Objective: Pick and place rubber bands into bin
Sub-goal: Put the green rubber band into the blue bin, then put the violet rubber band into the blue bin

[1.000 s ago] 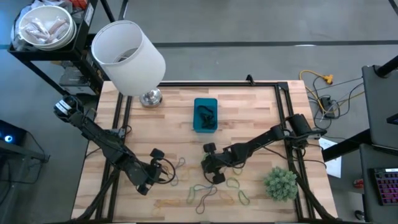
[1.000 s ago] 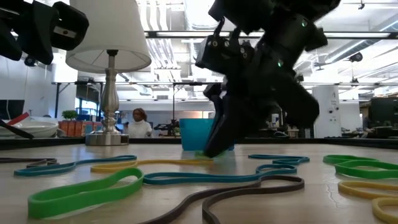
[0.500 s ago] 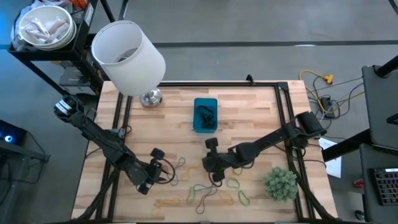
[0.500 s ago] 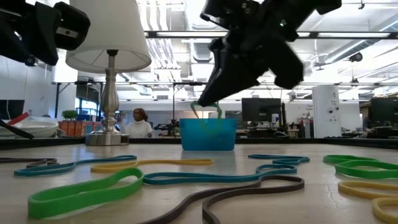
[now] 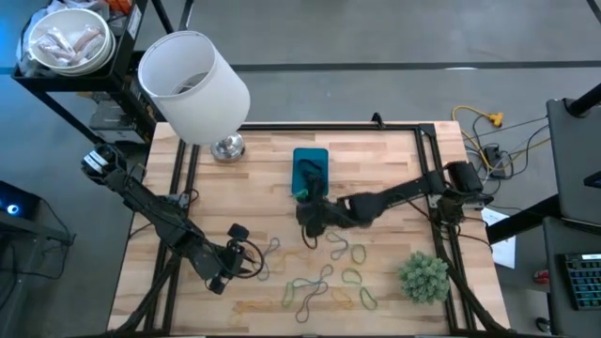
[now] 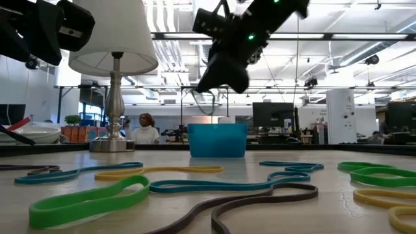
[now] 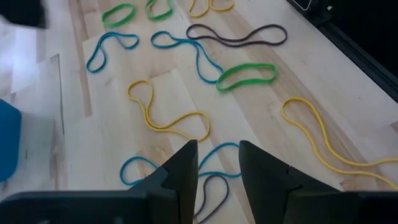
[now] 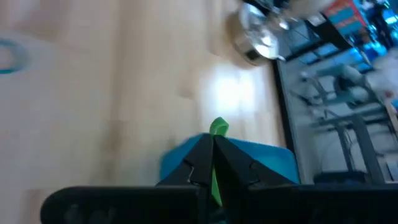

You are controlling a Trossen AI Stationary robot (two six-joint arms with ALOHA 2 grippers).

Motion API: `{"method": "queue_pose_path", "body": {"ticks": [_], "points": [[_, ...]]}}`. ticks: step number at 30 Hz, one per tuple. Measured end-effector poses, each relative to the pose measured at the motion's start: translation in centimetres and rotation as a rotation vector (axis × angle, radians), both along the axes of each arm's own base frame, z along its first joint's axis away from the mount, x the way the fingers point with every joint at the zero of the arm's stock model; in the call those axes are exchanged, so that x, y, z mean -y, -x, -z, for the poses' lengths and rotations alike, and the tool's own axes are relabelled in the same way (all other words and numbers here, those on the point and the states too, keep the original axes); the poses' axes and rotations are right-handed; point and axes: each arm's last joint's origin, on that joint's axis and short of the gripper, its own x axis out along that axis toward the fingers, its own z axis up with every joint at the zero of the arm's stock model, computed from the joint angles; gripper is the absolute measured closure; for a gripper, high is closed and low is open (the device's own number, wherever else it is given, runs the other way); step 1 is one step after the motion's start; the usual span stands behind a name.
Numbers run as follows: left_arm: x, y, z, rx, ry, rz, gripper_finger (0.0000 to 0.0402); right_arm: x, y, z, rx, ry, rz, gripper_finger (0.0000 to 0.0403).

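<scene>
My right gripper (image 5: 304, 203) is raised at the near end of the blue bin (image 5: 311, 175) and is shut on a green rubber band (image 8: 218, 128). In the low view this band (image 6: 209, 103) hangs above the bin (image 6: 218, 140). Dark bands lie inside the bin. Several green, yellow, blue and dark rubber bands (image 5: 324, 280) lie flat on the table near its near edge. My left gripper (image 5: 246, 260) waits raised at the left of them, open, and its wrist view shows its fingers over a blue band (image 7: 214, 152) and a dark one. My right gripper pinches the green rubber band (image 8: 217, 132) between its two shut fingers, and a short piece sticks out past the fingertips. The band is lifted clear of the table, with its loop (image 6: 209, 103) hanging slack below the fingers.
A white lampshade (image 5: 192, 84) on a metal lamp base (image 5: 226, 147) stands at the far left corner. A fuzzy green plant ball (image 5: 424, 277) sits at the near right. Bare wood lies between the bin and the scattered bands.
My right gripper has risen from the table among the bands with the green band shut in its fingers and moved toward the far edge, up to the bin. The band has been lifted clear and now hangs over the bin.
</scene>
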Motion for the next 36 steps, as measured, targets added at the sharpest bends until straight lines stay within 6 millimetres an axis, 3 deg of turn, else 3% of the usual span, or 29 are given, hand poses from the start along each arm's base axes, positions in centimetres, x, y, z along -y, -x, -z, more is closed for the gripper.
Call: {"method": "queue_pose_path", "body": {"ticks": [5,9,15,23,36], "points": [[0.0,0.0,0.0,0.001,0.001,0.000,0.0300,4.0,-0.3,0.0,0.012,-0.022,0.115,0.0394],[0.0,0.0,0.0,0.001,0.001,-0.001,0.0300,7.0,0.0,0.6,0.007,-0.137,0.163,0.0394],[0.0,0.0,0.0,0.001,0.001,-0.001,0.0300,10.0,0.5,1.4,0.024,-0.317,0.212,0.0394],[0.0,0.0,0.0,0.001,0.002,-0.001,0.0300,10.5,0.8,1.6,0.024,-0.346,0.253,0.0383],[-0.1,0.0,0.2,0.001,-0.003,-0.012,0.0300,10.3,0.7,1.4,0.024,-0.342,0.244,0.0289]]}}
